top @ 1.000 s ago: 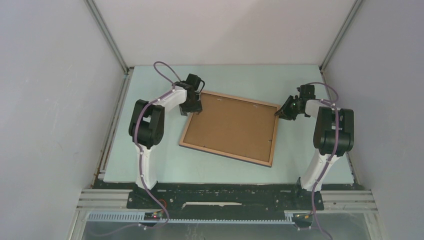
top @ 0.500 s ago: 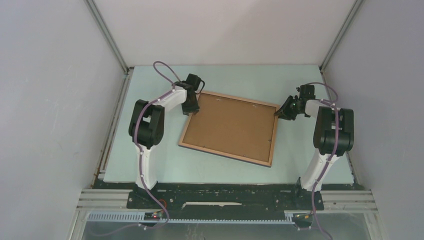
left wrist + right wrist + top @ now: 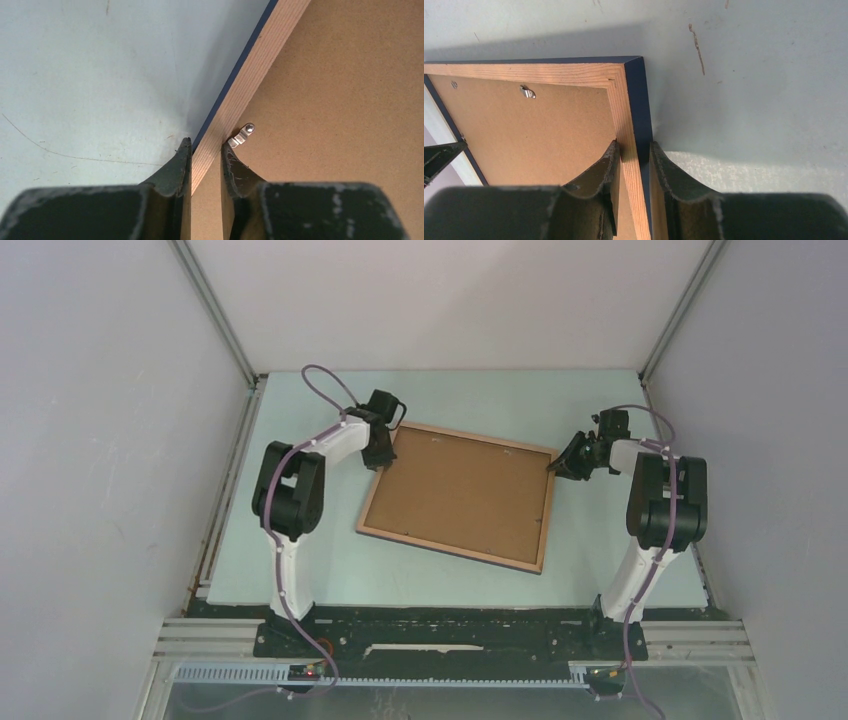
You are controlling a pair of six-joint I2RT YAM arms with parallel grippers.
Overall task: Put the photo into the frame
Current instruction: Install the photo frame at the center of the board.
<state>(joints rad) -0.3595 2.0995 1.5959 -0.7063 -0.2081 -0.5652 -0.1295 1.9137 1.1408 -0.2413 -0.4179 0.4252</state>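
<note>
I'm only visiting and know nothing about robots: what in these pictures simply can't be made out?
The photo: in no view; whether it lies beneath the backing board cannot be told.
Front face of the frame: turned down onto the table, every view.
Fingertips of the left gripper and right gripper, top view: too small, partly under their wrists.
Frame's far corners, wrist views: cut off by picture edges.

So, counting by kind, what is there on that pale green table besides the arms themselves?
Wood-brown rectangular picture frame with a navy outer edge: 1
Plain brown backing board lying inside it: 1
Black two-finger grippers, each clamped on a frame rail: 2 (left gripper, right gripper)
Total: 4
</note>
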